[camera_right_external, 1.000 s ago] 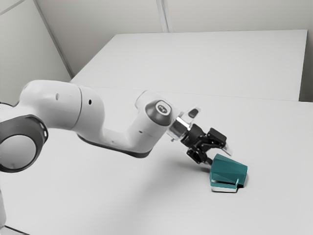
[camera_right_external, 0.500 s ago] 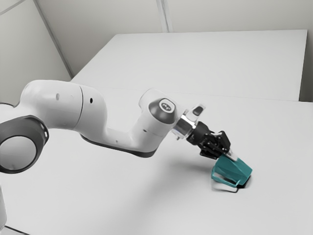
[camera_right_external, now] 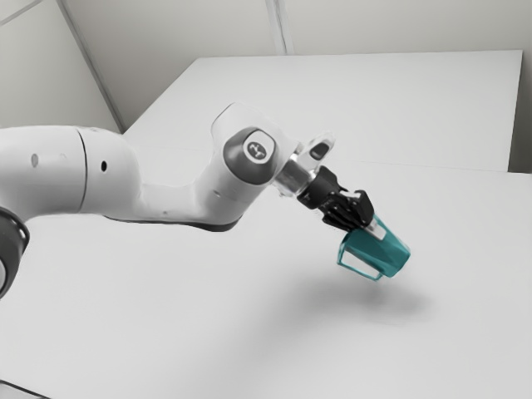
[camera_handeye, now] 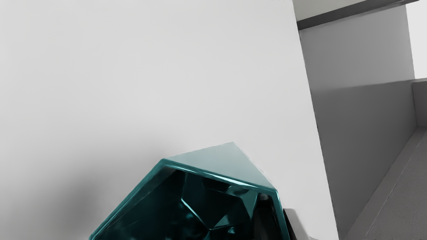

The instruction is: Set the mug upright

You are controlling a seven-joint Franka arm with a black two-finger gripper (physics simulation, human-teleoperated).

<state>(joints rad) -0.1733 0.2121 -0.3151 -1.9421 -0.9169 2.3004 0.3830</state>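
A: What changed?
B: Faceted teal mug lifted off the white table, now right of frame centre. Black two-finger end effector clamped on its wall.
A: Upright?
B: No, tilted, mouth up-left. Levelling, then lowering, likely remain.

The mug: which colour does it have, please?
The mug is teal, a blue-green, best seen in the exterior view.

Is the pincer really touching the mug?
Touching. The exterior view shows the mug hanging above the table from the pincer; the wrist view shows the mug's wall between the fingers, one inside, one outside.
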